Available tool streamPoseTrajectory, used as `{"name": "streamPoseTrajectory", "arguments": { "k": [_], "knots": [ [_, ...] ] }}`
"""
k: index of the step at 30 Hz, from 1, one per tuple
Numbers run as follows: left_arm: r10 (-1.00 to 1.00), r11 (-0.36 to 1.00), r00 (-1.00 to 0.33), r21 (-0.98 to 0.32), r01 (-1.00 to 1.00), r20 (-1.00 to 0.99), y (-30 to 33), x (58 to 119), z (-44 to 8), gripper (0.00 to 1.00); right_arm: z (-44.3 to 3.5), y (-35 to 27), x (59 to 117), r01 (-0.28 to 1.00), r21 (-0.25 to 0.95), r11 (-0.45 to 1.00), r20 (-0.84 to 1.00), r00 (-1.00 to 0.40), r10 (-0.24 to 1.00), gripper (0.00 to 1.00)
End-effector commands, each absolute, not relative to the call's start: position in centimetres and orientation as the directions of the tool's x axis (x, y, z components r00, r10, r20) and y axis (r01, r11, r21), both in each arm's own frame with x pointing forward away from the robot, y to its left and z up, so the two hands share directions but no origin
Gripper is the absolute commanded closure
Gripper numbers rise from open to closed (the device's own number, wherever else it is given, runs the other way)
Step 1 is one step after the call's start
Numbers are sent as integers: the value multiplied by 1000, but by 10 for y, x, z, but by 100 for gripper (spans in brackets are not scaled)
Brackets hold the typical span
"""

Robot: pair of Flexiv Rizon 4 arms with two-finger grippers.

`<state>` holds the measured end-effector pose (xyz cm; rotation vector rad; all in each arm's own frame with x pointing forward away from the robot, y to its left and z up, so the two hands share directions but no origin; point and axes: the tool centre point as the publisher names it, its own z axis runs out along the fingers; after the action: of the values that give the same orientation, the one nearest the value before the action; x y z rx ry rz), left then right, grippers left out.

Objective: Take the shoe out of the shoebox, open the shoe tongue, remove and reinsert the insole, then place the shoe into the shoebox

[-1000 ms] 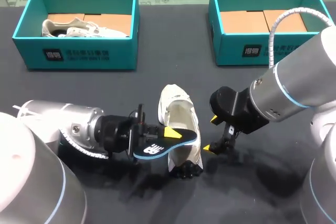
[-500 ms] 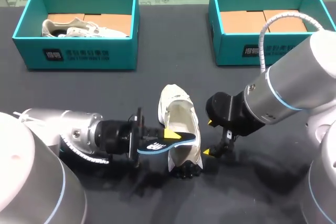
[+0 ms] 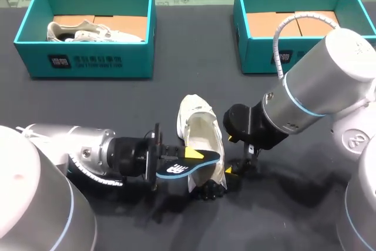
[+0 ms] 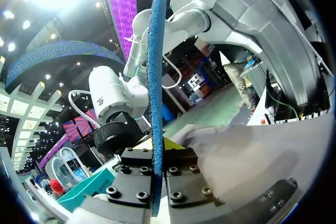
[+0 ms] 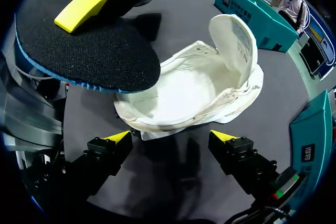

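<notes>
A white shoe (image 3: 201, 136) lies on the dark table, its tongue folded back and its inside bare (image 5: 194, 90). My left gripper (image 3: 187, 158) is shut on the heel end of a blue-and-black insole (image 3: 188, 167), holding it just above the shoe's heel. In the left wrist view the insole (image 4: 156, 87) stands edge-on between the fingers of the left gripper (image 4: 157, 156). My right gripper (image 3: 232, 154) is open beside the shoe's heel on its right. In the right wrist view that gripper (image 5: 170, 137) is just short of the shoe, with the insole (image 5: 89, 51) hovering above.
A teal shoebox (image 3: 88, 63) at the back left holds another white shoe (image 3: 94, 32). A second teal shoebox (image 3: 258, 54) at the back right shows only its cardboard floor. My right arm's thick body hangs over the table's right side.
My right gripper has moved left, closing in on the shoe's heel, still open. My left gripper has held the insole almost still over the shoe.
</notes>
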<state>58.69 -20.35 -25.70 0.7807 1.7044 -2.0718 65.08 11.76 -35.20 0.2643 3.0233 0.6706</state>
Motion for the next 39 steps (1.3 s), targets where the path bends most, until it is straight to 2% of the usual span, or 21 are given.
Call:
{"name": "streamPoseTrajectory", "arguments": {
  "k": [1, 39],
  "knots": [
    [68, -204, -791, -785, 585, -608, -199, 583, -257, 100, -354, 115, 656, 153, 427, 891, 12, -986, 164, 0],
    [33, -151, -841, -834, 530, -540, -225, 602, -286, 100, -355, 110, 662, 129, 445, 886, 11, -990, 138, 0]
  ]
}}
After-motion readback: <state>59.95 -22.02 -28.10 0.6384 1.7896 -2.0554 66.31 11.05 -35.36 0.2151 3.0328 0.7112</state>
